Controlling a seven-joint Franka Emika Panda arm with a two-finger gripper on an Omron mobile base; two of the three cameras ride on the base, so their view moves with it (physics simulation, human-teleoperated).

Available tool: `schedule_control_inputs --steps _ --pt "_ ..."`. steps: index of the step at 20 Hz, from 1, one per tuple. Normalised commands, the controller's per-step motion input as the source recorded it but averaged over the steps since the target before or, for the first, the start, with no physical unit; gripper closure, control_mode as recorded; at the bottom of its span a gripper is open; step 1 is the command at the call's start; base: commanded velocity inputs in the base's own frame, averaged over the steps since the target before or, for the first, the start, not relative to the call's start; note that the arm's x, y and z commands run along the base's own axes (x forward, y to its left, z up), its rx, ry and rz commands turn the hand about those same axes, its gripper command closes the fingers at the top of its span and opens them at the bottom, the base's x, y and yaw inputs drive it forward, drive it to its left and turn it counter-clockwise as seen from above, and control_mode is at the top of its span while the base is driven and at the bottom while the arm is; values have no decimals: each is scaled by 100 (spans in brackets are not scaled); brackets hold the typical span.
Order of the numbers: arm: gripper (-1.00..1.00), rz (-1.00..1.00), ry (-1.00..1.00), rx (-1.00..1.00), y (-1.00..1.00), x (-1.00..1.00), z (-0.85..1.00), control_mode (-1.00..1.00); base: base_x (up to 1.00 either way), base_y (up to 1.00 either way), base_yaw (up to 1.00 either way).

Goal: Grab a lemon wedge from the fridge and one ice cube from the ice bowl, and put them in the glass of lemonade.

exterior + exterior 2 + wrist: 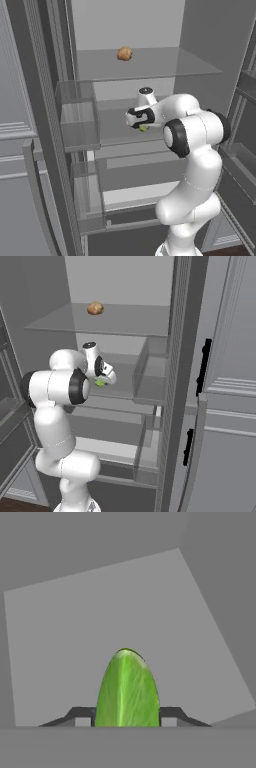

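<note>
The fridge (50,125) stands open, its clear shelves in front of me. My gripper (143,127) reaches in over the middle shelf (112,130) and is shut on the lemon wedge (144,128), a small yellow-green piece. From the right base view the wedge (101,382) peeks out under the hand, at the gripper (101,381). In the hand view the wedge (127,689) rises large and green between the two dark fingertips (80,716) of the gripper (127,718), touching both. The glass of lemonade is out of view.
A round tan-brown lump (124,53) lies on the top shelf (150,62), above the hand. Clear door bins (77,120) hang on the left door. Panelled grey cabinets with black handles (204,366) stand at the right.
</note>
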Motion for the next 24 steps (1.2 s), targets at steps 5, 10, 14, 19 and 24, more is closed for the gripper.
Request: schedule_control_inputs --steps 5,10,14,19,24 --pt "100 0 -11 1 0 -88 0 -100 0 0 0" --pt "100 1 -24 6 -2 -100 9 -100 0 0 0" --pt "100 5 -10 3 -6 -100 76 -100 0 0 0" --pt "100 6 -1 0 -5 -100 100 -100 0 0 0" --pt "100 13 8 0 -6 -100 100 -100 0 0 0"
